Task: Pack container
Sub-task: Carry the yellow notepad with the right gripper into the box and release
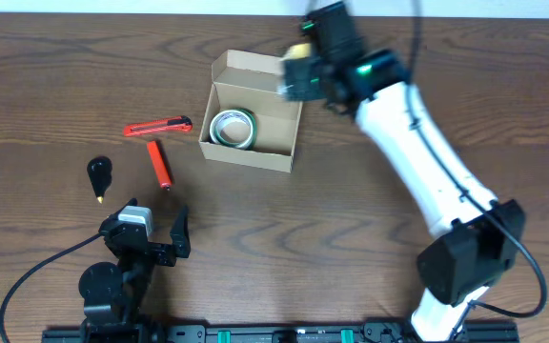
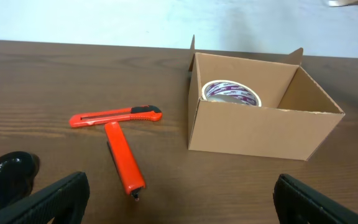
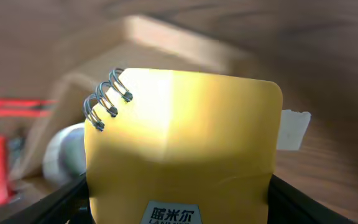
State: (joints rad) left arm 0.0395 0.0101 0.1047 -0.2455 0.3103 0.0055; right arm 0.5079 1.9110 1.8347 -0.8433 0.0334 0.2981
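Note:
The container [image 1: 276,152] is an open tan cardboard box at the table's middle back, also in the left wrist view [image 2: 260,127]. A tape roll [image 1: 233,129] lies inside it, seen too in the left wrist view [image 2: 231,94]. My right gripper [image 1: 301,74] is opening around a yellow spiral notebook [image 3: 182,149] over the box's right back corner. My left gripper [image 1: 155,238] is open and empty near the front left, with its jaws wide apart in the left wrist view [image 2: 179,199].
Left of the box lie a red utility knife [image 1: 158,126], a red marker-like tool [image 1: 161,163] and a black-handled awl [image 1: 98,176]. The knife [image 2: 115,116] and red tool [image 2: 124,165] lie ahead of the left gripper.

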